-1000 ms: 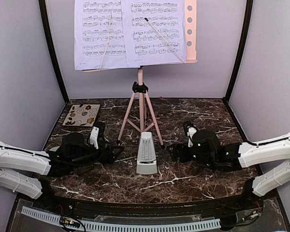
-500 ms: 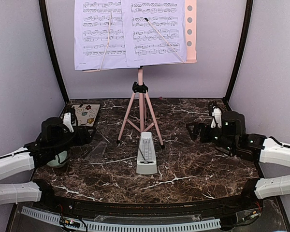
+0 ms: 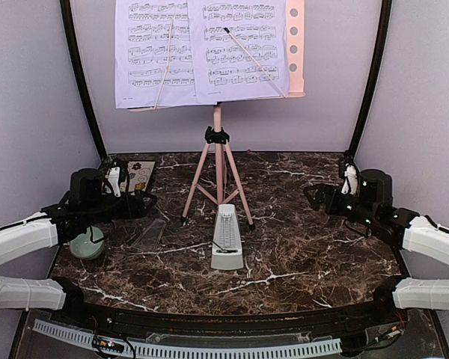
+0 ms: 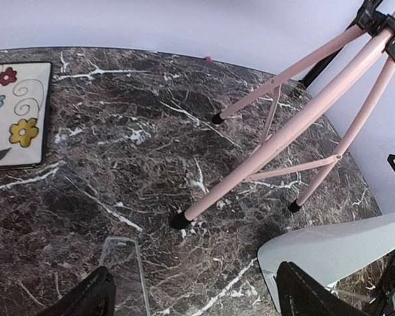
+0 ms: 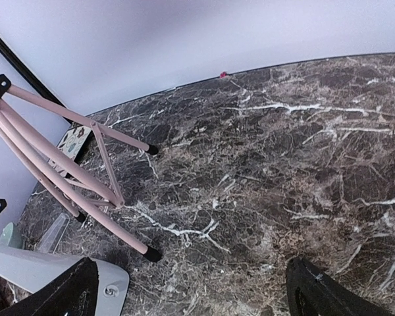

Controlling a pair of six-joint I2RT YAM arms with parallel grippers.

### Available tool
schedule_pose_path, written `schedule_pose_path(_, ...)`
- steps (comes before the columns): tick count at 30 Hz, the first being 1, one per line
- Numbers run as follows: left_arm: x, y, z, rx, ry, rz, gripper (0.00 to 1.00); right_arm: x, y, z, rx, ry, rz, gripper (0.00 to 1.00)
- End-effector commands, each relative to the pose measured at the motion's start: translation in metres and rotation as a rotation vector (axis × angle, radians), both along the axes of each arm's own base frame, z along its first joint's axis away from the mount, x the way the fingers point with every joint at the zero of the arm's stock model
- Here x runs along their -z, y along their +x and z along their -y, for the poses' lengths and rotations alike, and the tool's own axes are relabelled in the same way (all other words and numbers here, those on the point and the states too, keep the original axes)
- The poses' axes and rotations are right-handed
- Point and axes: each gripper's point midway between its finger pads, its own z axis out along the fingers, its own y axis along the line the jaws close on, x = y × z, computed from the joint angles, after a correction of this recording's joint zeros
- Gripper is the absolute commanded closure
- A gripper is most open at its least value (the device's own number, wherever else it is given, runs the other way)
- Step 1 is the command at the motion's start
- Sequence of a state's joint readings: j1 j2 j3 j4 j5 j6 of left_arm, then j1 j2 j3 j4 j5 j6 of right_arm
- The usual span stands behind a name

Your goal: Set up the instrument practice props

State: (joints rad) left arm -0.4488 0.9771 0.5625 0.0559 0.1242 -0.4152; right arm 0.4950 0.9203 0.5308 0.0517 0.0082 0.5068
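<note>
Pages of sheet music [image 3: 146, 45], two, one pink stand [image 3: 218, 123], one metronome [image 3: 227, 238], left fingers [image 4: 85, 299] apart, right fingers [image 5: 59, 293] apart.

- Stand [image 3: 218, 161]: pale pink all over, its tray dotted with round holes; black clamp, black foot tips.
- Pages [image 3: 153, 52]: white, with rows of black notes.
- Metronome [image 3: 227, 238]: white-grey.
- Counter [image 3: 307, 254]: dark brown marble with white veins.
- Coaster [image 4: 13, 112]: cream, with red, blue and yellow flowers, grey curls and a dark rim.
- Bowl [image 3: 86, 245]: pale green.
- Walls [image 3: 30, 112]: plain lilac.
- Left pincer [image 3: 144, 203] and right pincer [image 3: 311, 197]: black.
</note>
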Motion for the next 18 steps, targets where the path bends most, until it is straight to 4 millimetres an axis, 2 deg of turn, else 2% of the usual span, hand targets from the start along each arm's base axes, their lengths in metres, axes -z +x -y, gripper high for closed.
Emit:
schedule_pose_path(1,0.009,-0.004,0.015,0.084,-0.035,-0.031,0.11,0.01,-0.003,-0.005,-0.061,0.101,-0.018,0.0)
schedule_pose_path(11,0.053,-0.011,0.021,0.097,-0.064,-0.148,0.01,0.049,-0.013,0.0,-0.066,0.125,-0.071,0.0)
schedule_pose_path(18,0.073,-0.011,0.009,0.028,-0.024,-0.204,0.01,0.066,-0.022,-0.002,-0.087,0.141,-0.1,0.0)
